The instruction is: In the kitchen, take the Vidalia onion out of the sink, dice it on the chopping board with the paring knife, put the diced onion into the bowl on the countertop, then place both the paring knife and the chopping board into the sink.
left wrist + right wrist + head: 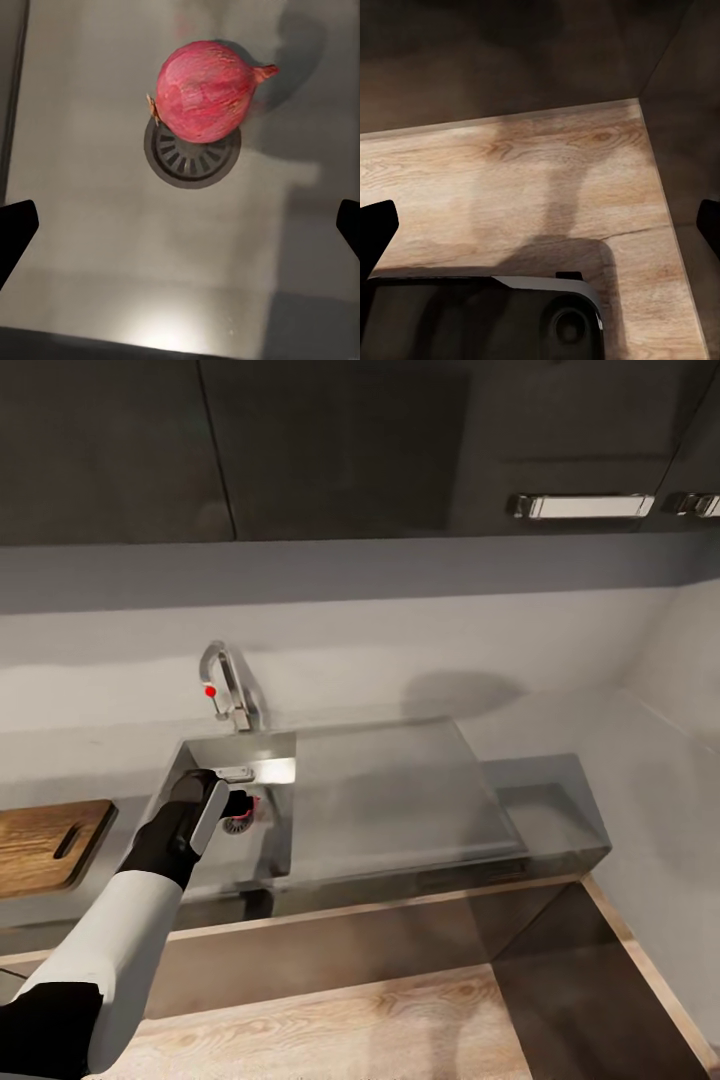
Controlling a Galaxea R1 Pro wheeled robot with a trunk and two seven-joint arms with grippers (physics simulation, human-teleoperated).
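Observation:
A reddish, papery-skinned onion lies on the floor of the grey steel sink, partly over the round drain. My left gripper hangs open inside the basin just above it, one dark fingertip at each side and nothing between them. From the head view the left gripper hides most of the onion. The brown chopping board lies on the countertop left of the sink. My right gripper is open, low over the wooden floor. The paring knife and bowl are out of view.
A chrome tap with a red dot rises behind the basin. The flat drainboard extends right of it. Dark wall cabinets hang overhead. The counter turns at the right wall. Below are dark cabinet fronts and my base.

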